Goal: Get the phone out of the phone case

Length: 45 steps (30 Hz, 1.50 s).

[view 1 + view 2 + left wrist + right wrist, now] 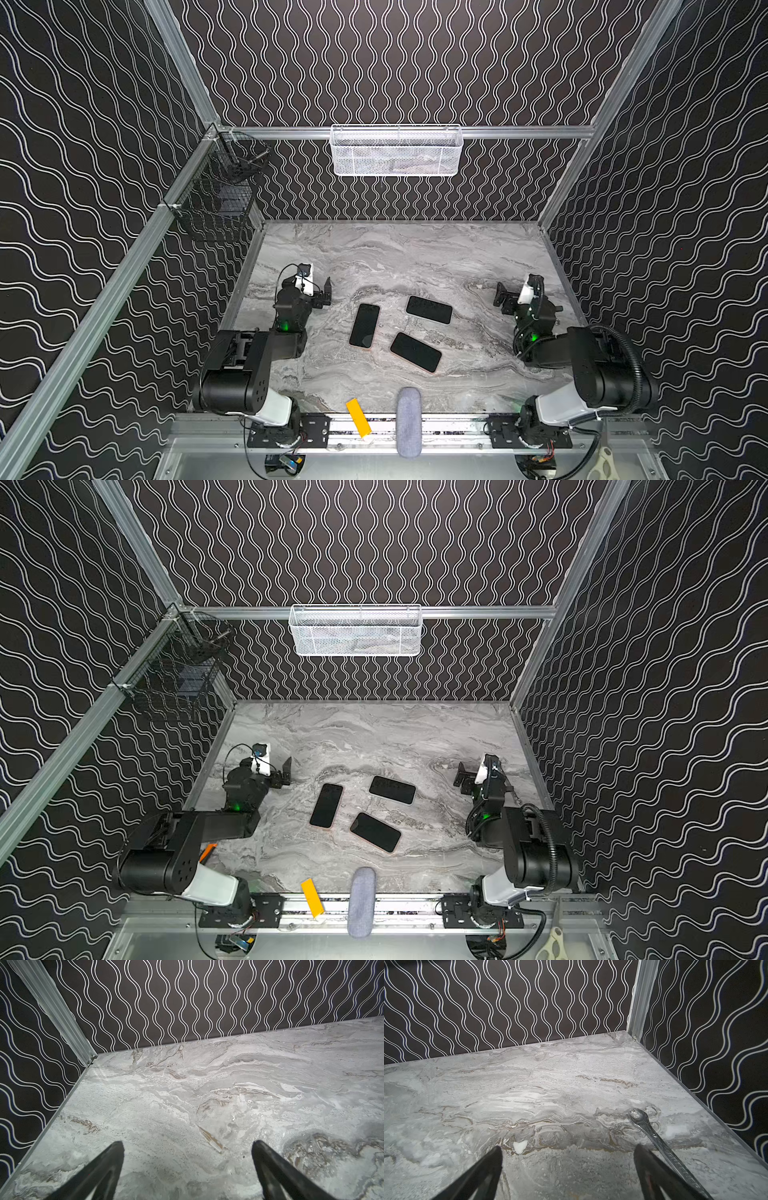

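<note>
Three phones (365, 326) (429, 309) (415, 351) lie face up mid-table, close together, between my two arms and well apart from both. My left gripper (187, 1145) and right gripper (568, 1149) each gape fully wide, holding nothing, over the marble table (207, 1084); a wrench (641, 1122) lies near the right one.

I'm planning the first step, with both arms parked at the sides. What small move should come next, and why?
Probably bring the left gripper over the nearest phone: it and the right gripper stand open and empty, touching no phone.
</note>
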Available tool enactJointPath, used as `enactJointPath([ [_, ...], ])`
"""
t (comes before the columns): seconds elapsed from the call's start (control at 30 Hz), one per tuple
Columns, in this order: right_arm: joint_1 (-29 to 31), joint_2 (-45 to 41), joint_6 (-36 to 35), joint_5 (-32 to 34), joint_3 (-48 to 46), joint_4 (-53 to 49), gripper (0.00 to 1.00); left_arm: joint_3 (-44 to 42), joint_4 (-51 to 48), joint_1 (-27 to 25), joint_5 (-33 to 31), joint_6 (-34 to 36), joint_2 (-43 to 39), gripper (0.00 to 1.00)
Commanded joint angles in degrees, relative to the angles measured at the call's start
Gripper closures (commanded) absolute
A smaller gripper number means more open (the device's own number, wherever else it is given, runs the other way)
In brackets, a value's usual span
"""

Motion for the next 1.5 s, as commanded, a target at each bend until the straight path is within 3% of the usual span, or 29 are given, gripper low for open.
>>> enactJointPath([
  [0.0,0.1,-0.1,-0.2,0.2,0.0,2.7,0.00,0.1,2.0,0.1,-0.3,0.5,0.2,0.01],
  [0.9,0.3,0.1,-0.2,0.2,0.0,2.7,0.01,0.3,1.9,0.1,-0.5,0.5,0.4,0.01],
  [1.13,0.3,0.0,-0.2,0.4,0.0,2.6,0.01,0.0,1.9,-0.1,-2.2,0.0,0.1,0.01],
  [1.23,0.3,0.0,-0.2,0.2,-0.1,2.9,0.01,-0.1,1.4,-1.2,-7.9,-0.7,-1.8,0.01],
  [1.3,0.2,-1.5,0.3,0.0,-0.3,2.5,0.01,0.1,-3.2,-2.6,-13.1,-0.8,-7.0,0.01],
  [1.37,0.1,-6.3,0.6,0.4,1.7,-5.4,0.01,2.7,-11.7,-3.8,-15.7,-0.5,-12.2,0.01],
  [1.47,0.1,-12.9,2.8,-1.1,8.6,-24.0,0.01,10.9,-29.2,-4.1,-19.3,-10.8,-20.2,0.01],
])
